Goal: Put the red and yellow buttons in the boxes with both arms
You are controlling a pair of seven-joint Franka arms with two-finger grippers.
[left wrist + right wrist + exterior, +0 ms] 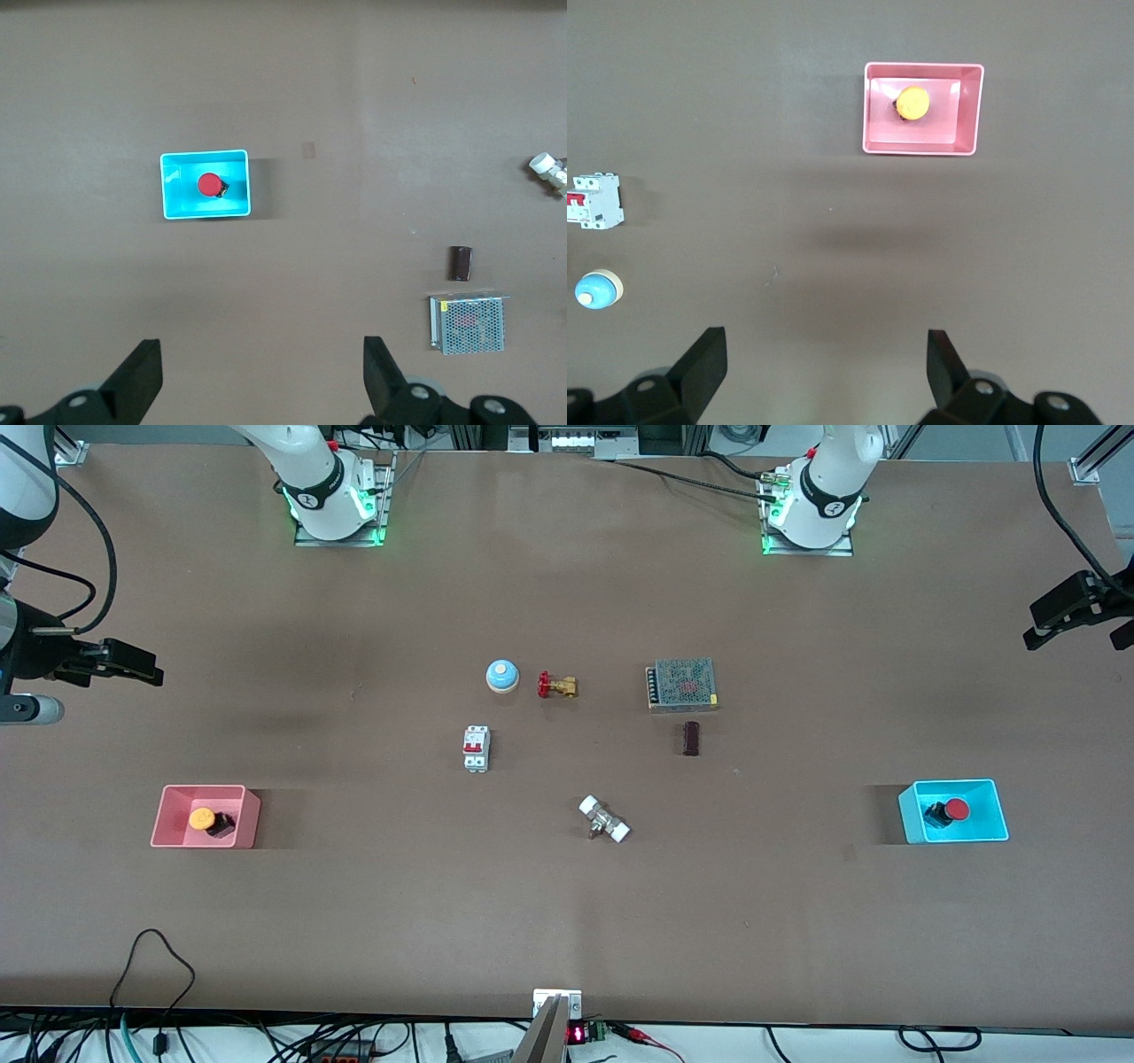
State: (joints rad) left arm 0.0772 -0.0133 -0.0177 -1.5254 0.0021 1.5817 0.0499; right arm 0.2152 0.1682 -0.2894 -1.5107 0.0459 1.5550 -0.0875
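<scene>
Yellow button [202, 817], orange-yellow mushroom cap on a short black body, lies tipped over inside the pink-red plastic box [177, 839] at the right arm's end of the brown tabletop [567, 921]. Red button [956, 810], red cap on a black body, also tipped, lies inside the cyan-blue plastic box [997, 806] at the left arm's end. Both boxes sit about equally near the front camera, well apart from each other.

Right hand [824, 372]: up over bare tabletop at the right arm's end, fingers spread wide, holding nothing. The right wrist view looks down on the pink box with the yellow button in it.

Left hand [261, 376]: up at the left arm's edge of the tabletop, fingers wide apart, nothing between them. The left wrist view shows the cyan box with the red button in it.

Mid-table clutter, none of it touching the boxes:
- blue-domed round bell [501, 676] beside a red-handled brass valve [555, 685]
- white circuit breaker with red switches [476, 748], nearer the camera than the bell
- perforated metal power supply [680, 685] with a small dark block [691, 738] just nearer the camera
- metal fitting with white end caps [604, 819], nearest the camera of the group
</scene>
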